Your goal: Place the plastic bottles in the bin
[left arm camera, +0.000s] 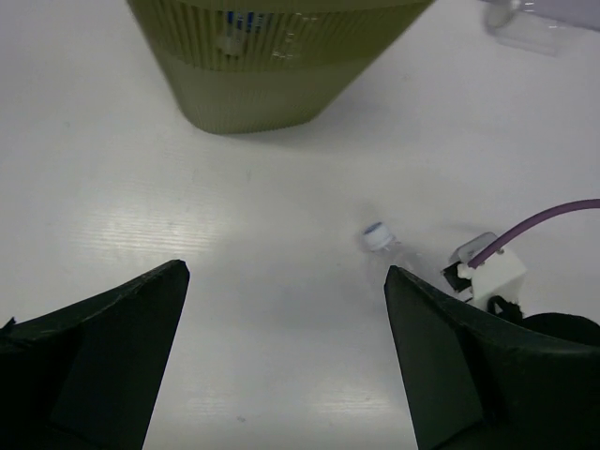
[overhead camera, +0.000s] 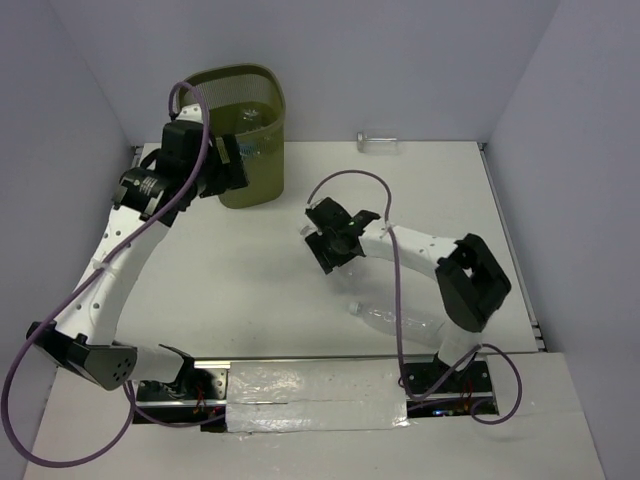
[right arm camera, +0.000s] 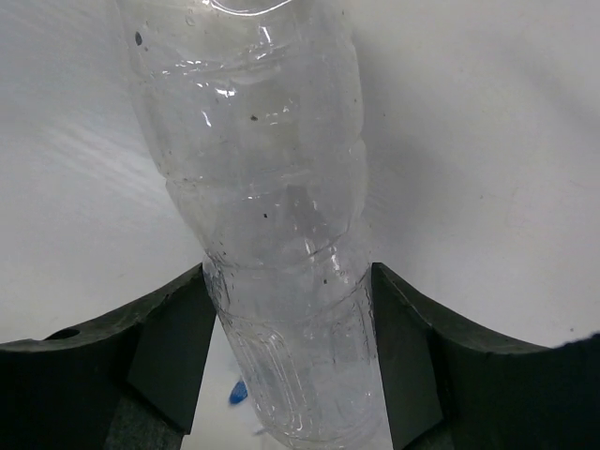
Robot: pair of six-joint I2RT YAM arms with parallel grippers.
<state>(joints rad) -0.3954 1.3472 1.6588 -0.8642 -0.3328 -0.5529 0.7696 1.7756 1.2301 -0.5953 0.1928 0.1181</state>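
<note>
nearest to you, just past the arm bases, the nearest bottle (overhead camera: 395, 318) lies flat on the surface (overhead camera: 250, 290) under the right forearm. its long axis runs roughly left to right, and the left end carries the cap. its body is clear.

a little farther out, your right pincer (right arm camera: 289, 272) is clamped on the gripped bottle (right arm camera: 272, 169), one finger pressed to each side of the ribbed, see-through body. its long axis runs straight out between the fingers, across their closing line. in the left wrist view its cap (left arm camera: 377, 236), pale with a bluish top, points left toward the bin's side of the surface and sits low. whether the bottle is lifted clear you can't tell.

beyond that, on the left, your left pincer (left arm camera: 283, 272) hangs with its fingers spread wide and nothing between them, just beside the bin (overhead camera: 265, 175). the bin stands upright at the far left of the surface. a pale patch (left arm camera: 230, 41) with some blue marks above it shows on the mesh wall, too small for you to read. the bottle inside the bin (overhead camera: 250, 118) shows clear below the rim, and you can't make out which way it points.

farthest off, the far bottle (overhead camera: 377, 142) lies at the foot of the back wall, long axis left to right, well apart from the bin.
</note>
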